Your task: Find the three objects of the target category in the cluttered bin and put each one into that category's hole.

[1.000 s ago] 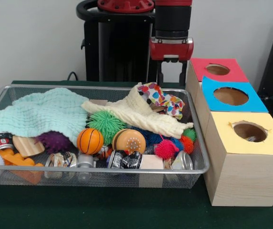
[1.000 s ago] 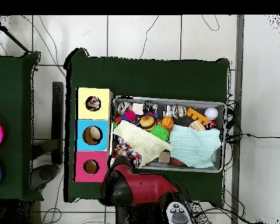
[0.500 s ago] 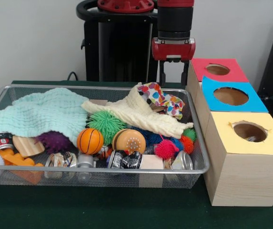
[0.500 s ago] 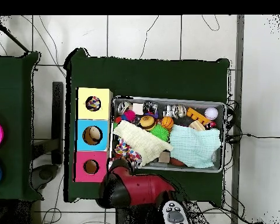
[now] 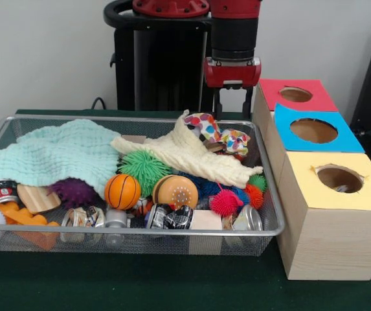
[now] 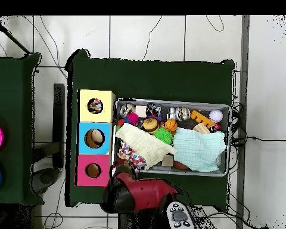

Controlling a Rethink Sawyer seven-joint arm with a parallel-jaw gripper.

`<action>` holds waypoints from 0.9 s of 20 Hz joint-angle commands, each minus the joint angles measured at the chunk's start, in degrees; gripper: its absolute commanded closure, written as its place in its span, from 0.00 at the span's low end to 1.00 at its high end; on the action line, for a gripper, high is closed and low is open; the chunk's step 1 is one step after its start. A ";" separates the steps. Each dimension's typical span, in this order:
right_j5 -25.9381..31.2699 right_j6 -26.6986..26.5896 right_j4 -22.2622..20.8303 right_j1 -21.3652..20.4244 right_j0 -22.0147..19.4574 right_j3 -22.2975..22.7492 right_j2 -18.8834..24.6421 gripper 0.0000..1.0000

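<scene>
A: Where is the gripper point(image 5: 232, 103)?

B: Above the far rim of the wire bin point(image 5: 140, 230), beside the red-topped box point(image 5: 282, 103). Its two black fingers point(image 5: 217, 102) hang spread apart with nothing between them.

A: What lies nearest below them?

B: The patterned cloth point(image 5: 227, 137), bunched just under and in front of the fingertips. It lies behind the cream cloth point(image 5: 185, 155), whose long axis runs diagonally from the middle of the bin toward the side by the boxes.

A: And farther from the fingers?

B: The mint cloth point(image 5: 56, 155) spreads well off to the side. In front of the cream cloth sit a green spiky ball point(image 5: 143, 167), a small basketball point(image 5: 122, 191), a pink spiky ball point(image 5: 225, 202) and a purple spiky ball point(image 5: 74, 192). Cans line the front wall.

A: The boxes?

B: Red, blue-topped box point(image 5: 311, 133), then yellow, in a row alongside the bin, each with a round hole on top. From overhead, only the blue and yellow boxes' holes show something inside.
</scene>
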 commanded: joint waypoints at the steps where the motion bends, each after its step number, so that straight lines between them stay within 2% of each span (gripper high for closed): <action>1: -0.36 4.50 -2.20 1.87 -2.93 -5.32 3.34 0.00; 8: 1.03 3.85 -1.79 1.55 -3.40 -6.55 3.77 0.00; 14: 5.96 3.19 -0.13 -2.20 -3.77 -6.44 5.00 0.00; 18: 5.99 3.50 0.16 -2.45 -4.32 -6.26 5.68 0.00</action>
